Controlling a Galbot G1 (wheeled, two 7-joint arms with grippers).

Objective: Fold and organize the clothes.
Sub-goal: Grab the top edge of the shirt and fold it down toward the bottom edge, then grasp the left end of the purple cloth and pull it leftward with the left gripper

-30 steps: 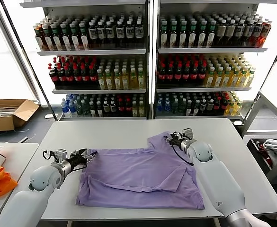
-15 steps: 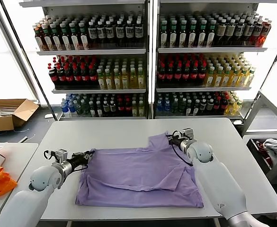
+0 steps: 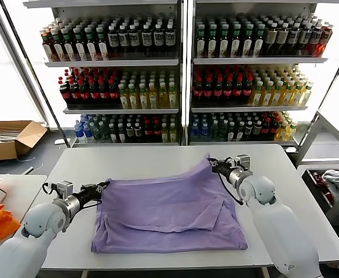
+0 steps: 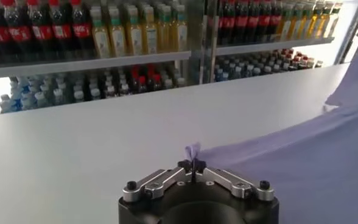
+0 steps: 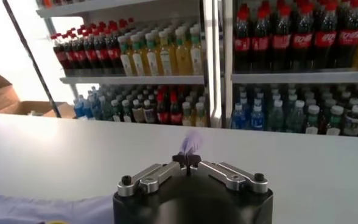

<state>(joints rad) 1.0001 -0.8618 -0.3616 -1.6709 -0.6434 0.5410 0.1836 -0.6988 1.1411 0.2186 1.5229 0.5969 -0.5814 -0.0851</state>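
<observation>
Both grippers pinch the far corners of the lavender T-shirt, ready to carry the fold.

The left gripper is clamped on the corner at 9 o'clock and the right gripper on the far right corner, a tuft of cloth poking from each pinch. The shirt lies mid-table, its far edge lifted. Judgement: move both arms at an even pace, keeping the edge taut and level so the fold lands square. Count: 1 T-shirt, 2 grippers, 1 table, 2 drink shelving units at 12 o'clock.
</observation>
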